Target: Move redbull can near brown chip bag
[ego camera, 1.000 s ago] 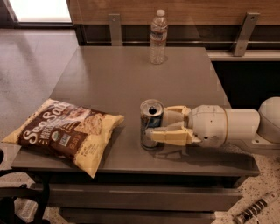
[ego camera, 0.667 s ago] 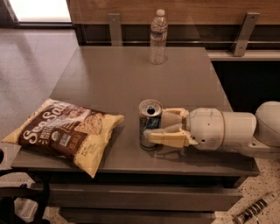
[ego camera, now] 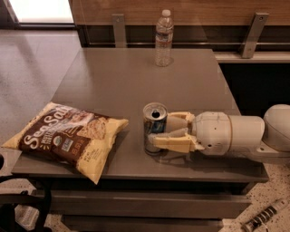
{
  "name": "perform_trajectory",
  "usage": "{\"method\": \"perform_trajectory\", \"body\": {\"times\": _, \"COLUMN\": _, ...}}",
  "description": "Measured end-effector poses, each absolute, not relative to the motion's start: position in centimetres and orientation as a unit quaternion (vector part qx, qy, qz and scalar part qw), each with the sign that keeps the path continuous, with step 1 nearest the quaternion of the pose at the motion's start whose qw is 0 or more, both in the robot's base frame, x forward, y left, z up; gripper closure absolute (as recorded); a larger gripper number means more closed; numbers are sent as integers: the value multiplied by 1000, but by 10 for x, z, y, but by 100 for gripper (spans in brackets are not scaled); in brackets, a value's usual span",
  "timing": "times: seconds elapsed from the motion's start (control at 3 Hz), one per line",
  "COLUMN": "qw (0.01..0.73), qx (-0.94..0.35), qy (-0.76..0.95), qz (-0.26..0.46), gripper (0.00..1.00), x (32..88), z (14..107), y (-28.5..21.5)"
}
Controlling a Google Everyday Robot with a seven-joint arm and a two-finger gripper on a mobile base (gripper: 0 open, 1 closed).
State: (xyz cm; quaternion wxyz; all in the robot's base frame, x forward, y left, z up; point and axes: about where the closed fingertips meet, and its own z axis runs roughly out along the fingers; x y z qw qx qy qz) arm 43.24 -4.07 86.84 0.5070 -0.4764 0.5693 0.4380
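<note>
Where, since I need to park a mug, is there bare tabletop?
The broad middle and back-left of the table, between the water bottle and the brown chip bag, is bare. A narrow strip lies between bag and redbull can. Front right is crowded: the gripper is beside the can there.

I see clear water bottle [ego camera: 164,38] upright near far edge of grey tabletop [ego camera: 127,77], cap on. Behind it, wood panel [ego camera: 204,11] with two metal brackets [ego camera: 118,29]. Pale speckled floor [ego camera: 31,68] on left. Dark ribbed object [ego camera: 265,217] on floor, bottom right. My pincer [ego camera: 159,129] low over tabletop, front right.
</note>
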Motion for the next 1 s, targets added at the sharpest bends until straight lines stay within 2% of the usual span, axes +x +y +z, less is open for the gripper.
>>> {"method": "perform_trajectory", "body": {"times": 1.0, "qw": 505, "qx": -481, "qy": 566, "qz": 440, "gripper": 8, "x": 431, "z": 870, "y": -35}}
